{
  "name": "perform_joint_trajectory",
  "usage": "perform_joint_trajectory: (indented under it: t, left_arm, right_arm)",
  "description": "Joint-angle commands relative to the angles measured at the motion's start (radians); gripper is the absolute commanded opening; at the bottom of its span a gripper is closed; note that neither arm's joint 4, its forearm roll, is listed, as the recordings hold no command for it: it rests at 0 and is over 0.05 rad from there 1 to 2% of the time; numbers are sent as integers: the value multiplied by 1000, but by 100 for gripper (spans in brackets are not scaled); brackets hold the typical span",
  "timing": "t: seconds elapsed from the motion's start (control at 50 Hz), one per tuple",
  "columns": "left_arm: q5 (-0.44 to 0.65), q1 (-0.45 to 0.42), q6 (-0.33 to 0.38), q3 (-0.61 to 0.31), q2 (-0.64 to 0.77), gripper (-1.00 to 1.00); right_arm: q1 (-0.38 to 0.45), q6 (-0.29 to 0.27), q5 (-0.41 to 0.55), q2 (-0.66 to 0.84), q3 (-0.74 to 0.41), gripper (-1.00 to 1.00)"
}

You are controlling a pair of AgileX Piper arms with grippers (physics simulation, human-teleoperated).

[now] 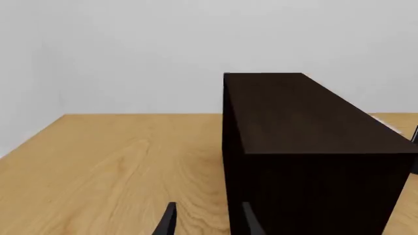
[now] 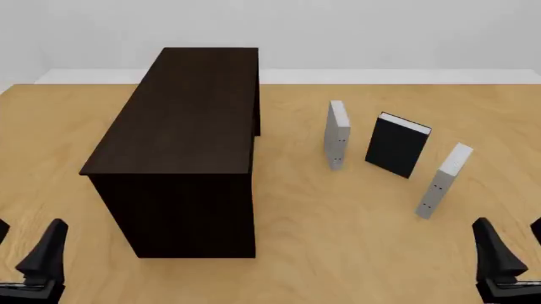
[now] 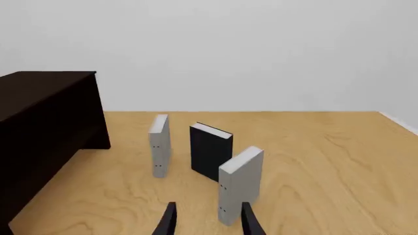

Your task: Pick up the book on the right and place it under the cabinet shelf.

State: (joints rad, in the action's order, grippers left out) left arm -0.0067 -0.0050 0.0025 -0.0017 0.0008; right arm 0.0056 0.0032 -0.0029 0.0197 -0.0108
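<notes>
Standing right of a black book (image 2: 397, 147), the book (image 2: 442, 179) faces open, empty right fingers (image 3: 251, 221).

The dark cabinet shelf (image 2: 182, 133) stands left on the wooden table (image 2: 338, 215). To its right three upright books stand apart: a grey book (image 2: 336, 134), a black book (image 2: 397, 145), then the book (image 2: 444, 180) nearest right

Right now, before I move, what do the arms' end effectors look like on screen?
Both look alike: matte black, with no visible cables, labels or markings. In the front view the left end effector and right end effector show as dark, angular, tapering fingers on blocky bases. Each wrist view shows two thin black finger tips, blade-like and narrowing to points. The arms themselves are out of frame.
</notes>
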Motion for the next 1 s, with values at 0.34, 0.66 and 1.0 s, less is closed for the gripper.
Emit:
perform_joint_trajectory:
  t: [0.34,0.66,1.0]
  left_arm:
    - [-5,-11,3,-6,0,100]
    - [9,-10,-4,-3,8,100]
    - [9,-10,-2,-4,2,100]
  right_arm:
    - [54,73,117,313,-301,100]
    - [3,33,354,511,-638,100]
    - [-30,68,492,820,-857,100]
